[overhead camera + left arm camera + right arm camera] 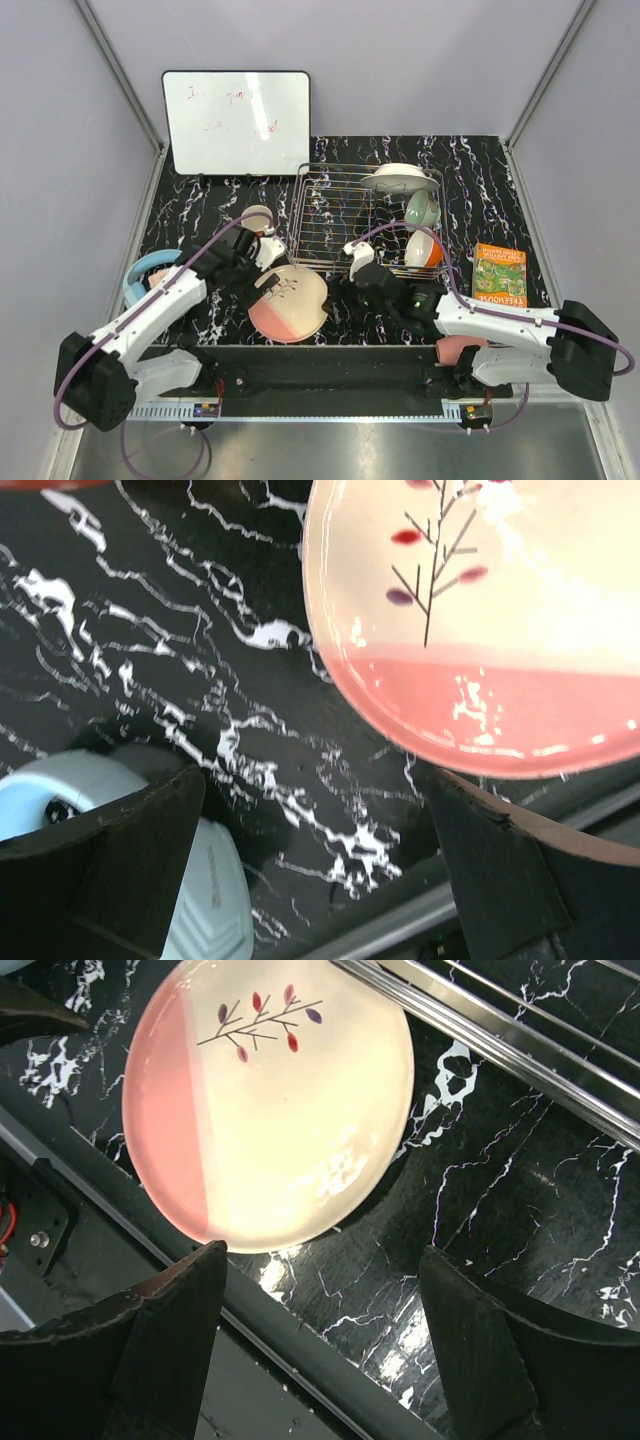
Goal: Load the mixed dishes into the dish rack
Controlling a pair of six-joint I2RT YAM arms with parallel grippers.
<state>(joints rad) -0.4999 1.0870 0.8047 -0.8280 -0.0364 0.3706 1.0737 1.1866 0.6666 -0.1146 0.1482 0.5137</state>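
The pink-and-cream plate with a twig drawing [288,303] lies flat on the black marbled table, in front of the silver wire dish rack [330,215]. It also shows in the left wrist view [480,630] and the right wrist view [270,1110]. My left gripper [256,270] [320,880] is open and empty beside the plate's left rim. My right gripper [342,288] [320,1330] is open and empty at the plate's right rim. In the rack's right end are a white dish [400,180], the mint-green bowl [422,208] and the white-and-orange bowl [425,248]. A small white bowl [258,216] sits left of the rack.
Blue headphones [145,272] [200,880] lie left of my left gripper. An orange book [499,273] lies right of the rack. A whiteboard [237,122] stands at the back left. A pink thing [457,349], partly hidden, lies by the right arm's base. The rack's rail [500,1030] runs close to the plate.
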